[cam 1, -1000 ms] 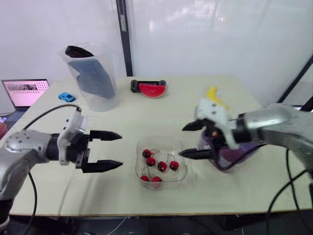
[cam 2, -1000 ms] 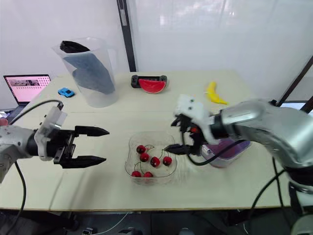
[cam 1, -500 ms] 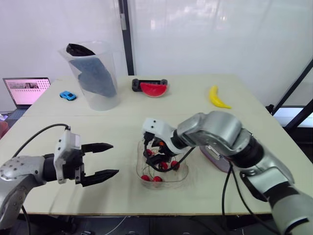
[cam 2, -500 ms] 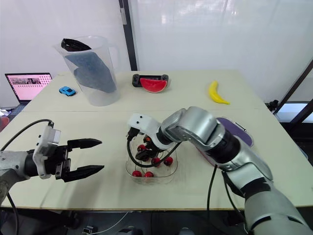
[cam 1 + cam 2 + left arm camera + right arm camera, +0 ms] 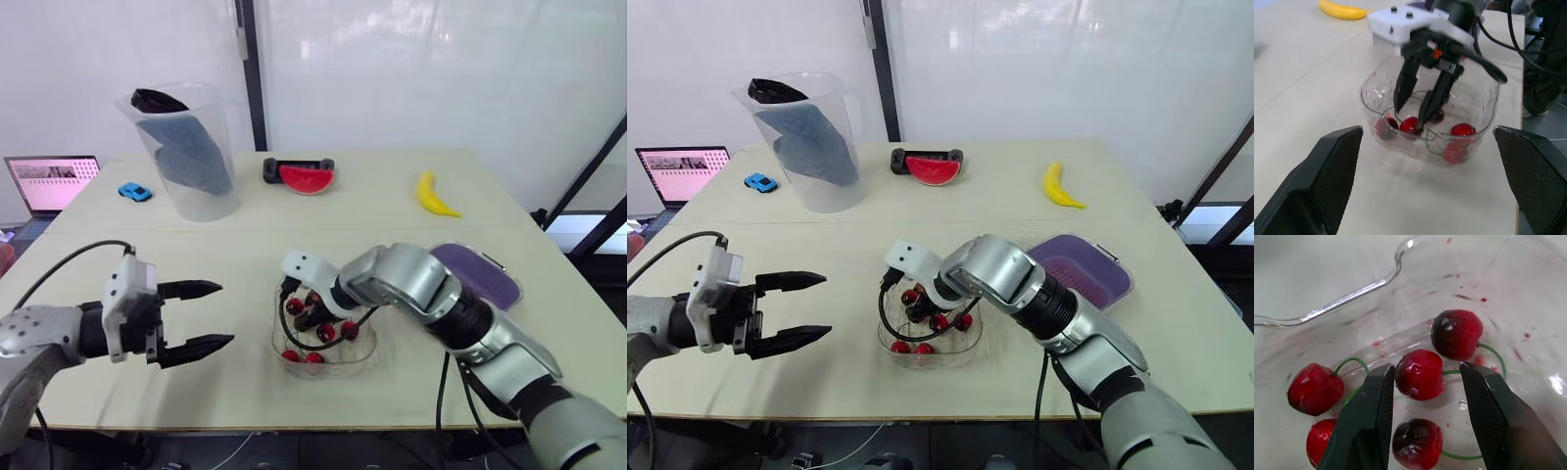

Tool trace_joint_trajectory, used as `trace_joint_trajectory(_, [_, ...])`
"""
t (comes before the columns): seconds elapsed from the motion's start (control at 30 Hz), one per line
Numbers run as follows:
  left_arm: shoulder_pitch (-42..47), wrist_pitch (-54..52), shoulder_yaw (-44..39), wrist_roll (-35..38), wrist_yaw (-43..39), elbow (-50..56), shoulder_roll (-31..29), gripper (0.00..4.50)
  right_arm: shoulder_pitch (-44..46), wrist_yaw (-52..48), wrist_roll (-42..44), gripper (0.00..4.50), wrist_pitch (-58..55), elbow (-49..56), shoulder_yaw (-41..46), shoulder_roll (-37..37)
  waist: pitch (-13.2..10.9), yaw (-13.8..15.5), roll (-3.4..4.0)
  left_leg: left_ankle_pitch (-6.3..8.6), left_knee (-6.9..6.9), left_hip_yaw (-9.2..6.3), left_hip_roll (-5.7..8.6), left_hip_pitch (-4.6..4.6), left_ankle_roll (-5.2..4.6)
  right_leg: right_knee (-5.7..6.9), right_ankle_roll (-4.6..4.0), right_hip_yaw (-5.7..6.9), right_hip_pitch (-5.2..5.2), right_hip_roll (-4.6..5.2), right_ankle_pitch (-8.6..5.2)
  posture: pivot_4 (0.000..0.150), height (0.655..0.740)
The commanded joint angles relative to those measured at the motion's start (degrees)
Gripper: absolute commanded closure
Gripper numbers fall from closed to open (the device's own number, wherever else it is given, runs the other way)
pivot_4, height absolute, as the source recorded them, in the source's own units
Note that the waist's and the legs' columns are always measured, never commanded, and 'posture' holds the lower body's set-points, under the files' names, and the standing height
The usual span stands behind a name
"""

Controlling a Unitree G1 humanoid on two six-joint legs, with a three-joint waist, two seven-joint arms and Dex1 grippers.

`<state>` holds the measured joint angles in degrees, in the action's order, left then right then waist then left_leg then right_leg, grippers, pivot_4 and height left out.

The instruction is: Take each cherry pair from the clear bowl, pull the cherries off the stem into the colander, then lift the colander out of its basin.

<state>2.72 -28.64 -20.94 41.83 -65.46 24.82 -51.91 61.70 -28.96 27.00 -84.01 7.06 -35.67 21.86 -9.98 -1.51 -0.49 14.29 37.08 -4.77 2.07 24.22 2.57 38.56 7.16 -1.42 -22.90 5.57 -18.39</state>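
The clear bowl (image 5: 360, 345) sits at the table's middle front and holds several red cherries (image 5: 1315, 388) joined in pairs by green stems. My right gripper (image 5: 312, 312) is down inside the bowl, open. Its fingers (image 5: 1370, 424) stand on either side of one cherry (image 5: 1419, 374), which is not pinched. The purple colander (image 5: 479, 277) rests in its basin to the right of the bowl. My left gripper (image 5: 225, 313) hovers open to the left of the bowl, level with it and pointing at it, with nothing between its fingers (image 5: 1332, 167).
A tall clear pitcher (image 5: 188, 150) with dark cloth inside stands at the back left. Near it are a small blue toy car (image 5: 134, 192) and a laptop (image 5: 51, 182). A watermelon slice (image 5: 304, 177) and a banana (image 5: 432, 195) lie at the back.
My right gripper swung left from above the colander into the bowl and has now sunk lower among the cherries, uncovering the colander. The left gripper has barely moved.
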Motion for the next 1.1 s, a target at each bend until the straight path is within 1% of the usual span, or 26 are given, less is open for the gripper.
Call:
trace_joint_trajectory(0.03, [0.6,-0.2,0.3,0.4,-0.4,0.5,-1.1,0.00,-0.2,0.4,-1.6,2.27,0.8,0.1,0.2,-1.5,0.0,-0.3,0.00,0.00,-0.01,-0.01,0.00,0.00,0.00,0.02,0.00,0.00,-0.01,0.00,0.00,0.150,0.7400])
trace_joint_trajectory(0.27, [1.0,-0.6,0.7,0.3,-1.4,0.0,-2.1,0.00,-1.1,-0.1,-3.0,2.27,0.9,0.3,-0.8,-1.5,0.0,-1.1,0.00,0.00,-0.06,-0.04,0.00,0.00,0.00,0.07,0.00,0.01,-0.06,0.00,0.00,0.150,0.7400])
trace_joint_trajectory(0.33, [1.2,-0.6,0.8,0.2,-1.4,-0.2,-2.2,0.00,-1.4,-0.1,-3.3,2.79,0.8,0.3,-0.7,-1.6,0.0,-1.1,0.00,0.00,-0.06,-0.04,0.00,0.00,0.00,0.12,0.00,0.01,-0.10,-0.01,0.00,0.150,0.7400])
trace_joint_trajectory(0.4, [1.5,-0.6,0.9,0.2,-1.5,-0.4,-2.3,0.00,-1.4,-0.2,-3.5,3.58,0.8,0.5,-0.7,-1.7,0.0,-1.1,0.00,0.00,-0.06,-0.04,0.00,0.00,0.00,0.12,0.00,0.01,-0.10,-0.01,0.00,0.150,0.7400])
trace_joint_trajectory(0.43, [1.5,-0.6,1.0,0.2,-1.5,-0.4,-2.3,0.00,-1.2,-0.4,-3.5,3.79,0.7,1.1,-0.7,-1.5,0.0,-1.0,0.00,0.00,-0.05,-0.04,0.00,0.00,0.00,0.12,0.00,0.01,-0.09,0.00,0.00,0.150,0.7400])
trace_joint_trajectory(0.5, [1.7,-0.6,1.1,0.3,-1.5,-0.5,-2.4,0.00,-0.9,-0.8,-3.4,3.79,0.3,2.0,-0.5,-1.2,0.0,-1.0,0.00,0.00,-0.04,-0.04,0.00,0.00,0.00,0.12,0.00,0.01,-0.08,0.00,0.00,0.150,0.7400])
trace_joint_trajectory(0.57, [2.3,-0.7,1.3,0.4,-1.3,-0.9,-2.3,0.00,0.6,-2.0,-2.8,3.79,-0.2,4.9,-0.4,1.0,0.0,-1.0,0.01,0.00,-0.05,-0.04,0.00,0.00,0.00,0.12,0.00,0.00,-0.09,0.00,0.00,0.150,0.7400])
trace_joint_trajectory(0.63, [3.9,-1.8,1.2,1.9,-0.5,-1.7,-1.7,0.00,2.6,-5.5,-1.1,3.79,0.5,9.8,0.6,4.8,0.0,-0.9,0.02,0.00,-0.04,-0.05,0.00,0.04,0.00,0.12,0.00,0.01,-0.11,0.00,0.00,0.150,0.7400])
trace_joint_trajectory(0.73, [7.0,-4.1,0.8,5.2,1.2,-3.1,-0.4,0.00,4.3,-9.6,-0.8,3.79,4.7,15.0,1.4,10.4,0.0,-0.9,0.01,0.00,0.01,-0.06,0.00,0.11,0.00,0.12,0.00,0.02,-0.16,0.01,0.00,0.150,0.7400])
trace_joint_trajectory(0.8, [10.1,-5.9,0.7,7.4,2.9,-4.5,0.6,0.00,4.1,-11.8,-2.9,3.79,11.8,17.2,1.9,14.0,0.0,-1.0,0.00,0.00,0.00,-0.06,0.00,0.10,-0.01,0.12,0.00,0.03,-0.15,0.00,0.00,0.150,0.7400])
trace_joint_trajectory(0.87, [14.0,-8.3,1.4,8.4,5.6,-6.0,1.3,0.00,1.5,-16.6,-7.6,3.79,28.8,20.1,2.1,18.0,0.0,-0.9,-0.02,0.00,0.00,-0.05,0.01,0.10,-0.01,0.12,0.01,0.03,-0.15,0.00,0.00,0.150,0.7400])
trace_joint_trajectory(0.9, [15.5,-9.3,1.6,8.9,6.6,-6.7,1.6,0.00,0.4,-18.2,-10.3,3.79,35.4,20.9,1.4,19.9,0.0,-0.9,-0.02,0.00,0.01,-0.05,0.03,0.11,-0.01,0.11,0.01,0.05,-0.13,0.00,0.00,0.150,0.7400])
trace_joint_trajectory(0.97, [19.0,-11.2,1.7,10.9,8.2,-8.1,2.8,0.00,-1.6,-16.0,-20.1,3.79,48.5,20.8,-0.4,23.1,0.0,-1.0,-0.02,0.01,0.03,-0.01,0.04,0.10,-0.01,0.11,0.02,0.03,-0.13,0.01,0.00,0.150,0.7400])
trace_joint_trajectory(1.07, [23.1,-12.9,2.0,13.0,9.0,-9.8,4.4,0.00,-5.5,-13.5,-30.5,3.79,62.6,17.9,-1.6,24.4,0.0,-1.0,-0.06,0.00,0.04,-0.01,0.06,0.10,0.00,0.15,0.02,0.03,-0.14,0.00,0.00,0.150,0.7400])
trace_joint_trajectory(1.1, [24.2,-13.5,2.3,13.3,9.2,-10.3,4.8,0.00,-6.5,-11.7,-35.2,3.79,67.1,16.9,-2.2,24.7,0.0,-1.0,-0.07,0.00,0.04,0.00,0.05,0.10,0.00,0.19,0.02,0.03,-0.16,0.00,0.00,0.150,0.7400])
